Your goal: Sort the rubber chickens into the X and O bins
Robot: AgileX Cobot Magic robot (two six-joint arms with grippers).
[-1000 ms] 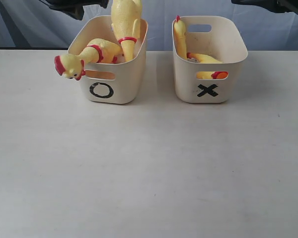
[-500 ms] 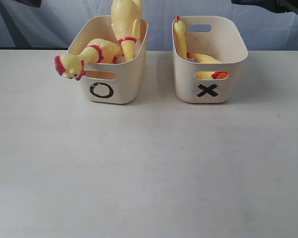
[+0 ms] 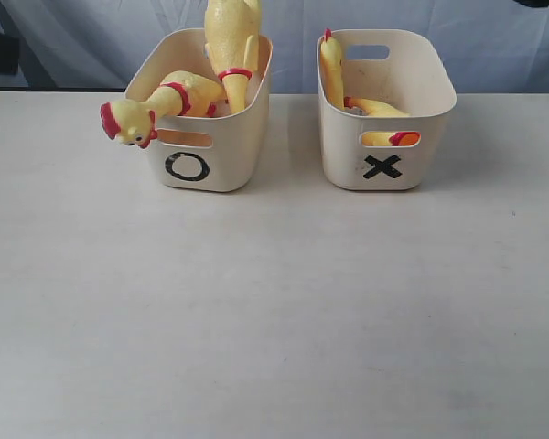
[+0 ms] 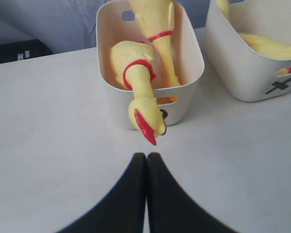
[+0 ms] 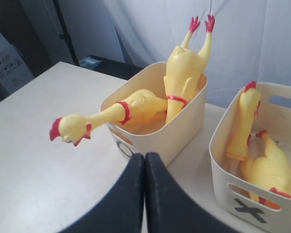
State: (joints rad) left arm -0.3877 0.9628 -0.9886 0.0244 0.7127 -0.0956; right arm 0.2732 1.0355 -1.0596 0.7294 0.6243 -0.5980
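At the fingertips, the left gripper (image 4: 146,160) has its two black fingers (image 4: 128,194) pressed flat together with nothing between them. It hangs over the bare table (image 3: 274,302) on the near side of the O bin (image 3: 221,169). The right gripper (image 5: 144,160) looks the same, its fingers (image 5: 162,199) closed against each other and empty. It sits above the table, facing the gap between the two bins.

Farther out, toward the far edge of the table, the two cream bins stand side by side with a strip of table between them. The O bin is on the left and the X bin (image 3: 343,160) is on the right. Each mark is black and sits on the near wall under a slot handle.

The O bin holds two chickens. The hanging chicken (image 3: 156,102) lies across the near left corner of the rim. Its body is inside, while its neck and red-combed head droop outside, clear of the table. The upended chicken (image 3: 231,37) stands head down against the right wall, its red feet sticking up well above the rim.

The X bin also holds two. The leaning chicken (image 3: 330,73) is propped upright against the left wall, red comb at the top. The lying chicken (image 3: 377,108) rests low on the floor of the bin, and part of it shows through the near handle slot.
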